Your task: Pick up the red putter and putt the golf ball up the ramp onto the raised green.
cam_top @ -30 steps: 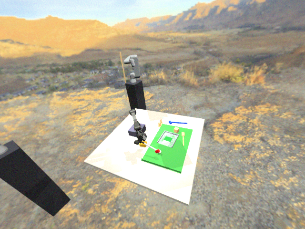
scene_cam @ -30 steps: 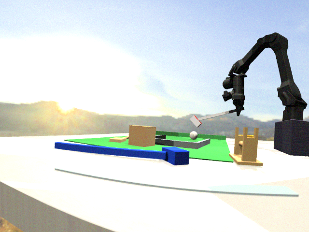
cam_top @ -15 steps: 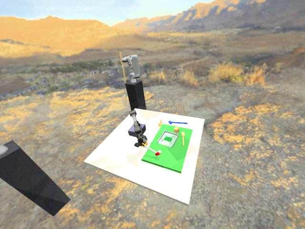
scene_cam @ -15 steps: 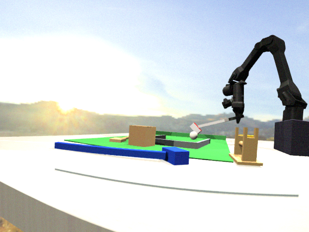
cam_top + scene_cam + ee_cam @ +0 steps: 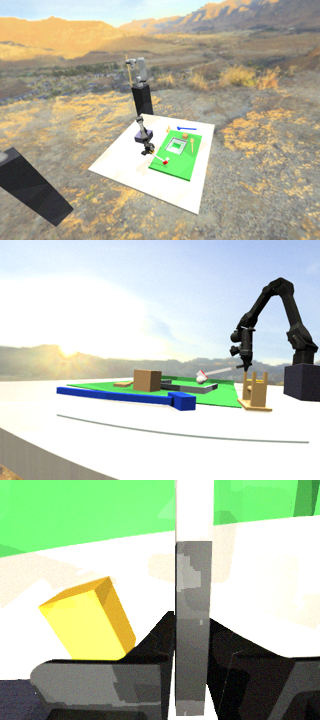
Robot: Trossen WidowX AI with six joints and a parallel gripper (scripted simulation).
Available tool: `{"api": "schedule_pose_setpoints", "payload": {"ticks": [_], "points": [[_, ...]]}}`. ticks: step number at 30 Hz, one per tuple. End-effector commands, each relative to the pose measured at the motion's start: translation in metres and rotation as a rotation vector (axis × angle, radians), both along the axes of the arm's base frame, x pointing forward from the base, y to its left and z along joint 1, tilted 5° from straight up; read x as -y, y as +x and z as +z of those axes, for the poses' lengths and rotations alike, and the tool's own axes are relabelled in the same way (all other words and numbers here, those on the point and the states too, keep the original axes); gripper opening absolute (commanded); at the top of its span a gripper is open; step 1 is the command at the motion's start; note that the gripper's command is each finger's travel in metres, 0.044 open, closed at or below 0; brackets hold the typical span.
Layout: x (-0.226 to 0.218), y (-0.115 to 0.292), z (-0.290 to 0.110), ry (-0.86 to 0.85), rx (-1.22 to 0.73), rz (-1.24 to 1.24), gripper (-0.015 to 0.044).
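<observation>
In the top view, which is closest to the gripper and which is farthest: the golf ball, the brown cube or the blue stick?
Measured from the gripper, which is shut on the red putter:
1. Golf ball, just beyond the putter head, on the near part of the green mat.
2. Brown cube, on the mat's far end, past the raised green.
3. Blue stick, off the mat, on the white board's far edge.

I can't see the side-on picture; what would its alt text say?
A black robot arm reaches down, its hand clamped on the grip of a red putter whose head sits right beside a white golf ball on a green mat. In front lie a blue putter, a brown box and a wooden stand.
</observation>
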State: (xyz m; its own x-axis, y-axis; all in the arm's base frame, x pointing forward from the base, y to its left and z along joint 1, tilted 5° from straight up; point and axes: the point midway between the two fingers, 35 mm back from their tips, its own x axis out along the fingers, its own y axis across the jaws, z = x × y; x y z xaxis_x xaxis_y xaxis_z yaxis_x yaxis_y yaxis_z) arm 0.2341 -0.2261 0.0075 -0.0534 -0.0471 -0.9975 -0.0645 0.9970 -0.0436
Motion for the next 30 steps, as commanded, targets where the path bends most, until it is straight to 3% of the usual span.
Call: {"api": "schedule_pose_setpoints", "payload": {"ticks": [1,30], "points": [[0.000,-0.001,-0.006,-0.002,0.002,0.005,0.0000],[0.030,0.001,-0.006,-0.005,0.002,0.005,0.0000]]}}
